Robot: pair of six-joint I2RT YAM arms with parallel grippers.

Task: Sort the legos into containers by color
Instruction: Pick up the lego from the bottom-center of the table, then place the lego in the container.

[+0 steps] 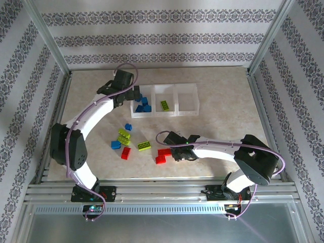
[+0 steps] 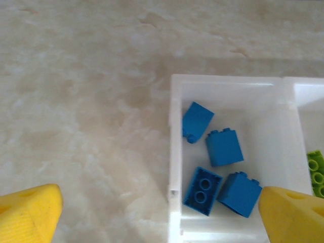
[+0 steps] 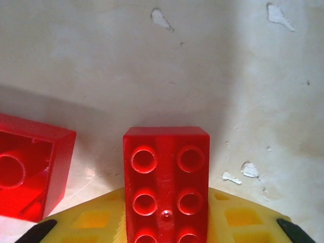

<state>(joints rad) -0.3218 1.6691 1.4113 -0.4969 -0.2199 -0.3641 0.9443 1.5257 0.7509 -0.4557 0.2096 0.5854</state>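
Note:
Three translucent white containers stand in a row at the back. The left container [image 1: 136, 112] [image 2: 175, 152] holds several blue legos [image 2: 223, 147]. A lime green lego [image 1: 165, 105] [image 2: 317, 172] lies in the middle container [image 1: 164, 89], and the right container [image 1: 186, 98] has nothing in it. My left gripper [image 1: 132, 96] [image 2: 162, 223] hangs open over the left container's left wall, its yellow fingertips [image 2: 28, 217] far apart and empty. My right gripper [image 1: 170, 152] [image 3: 167, 202] is low on the table, shut on a red lego [image 3: 167, 177] [image 1: 163, 151]. Another red lego [image 3: 30, 172] [image 1: 161, 160] lies just beside it.
Loose legos lie on the table in front of the containers: blue ones [image 1: 128, 127] [image 1: 116, 145], lime green ones [image 1: 124, 133] [image 1: 144, 146] and a red one [image 1: 126, 153]. Metal frame rails [image 1: 55, 45] and patterned walls border the table.

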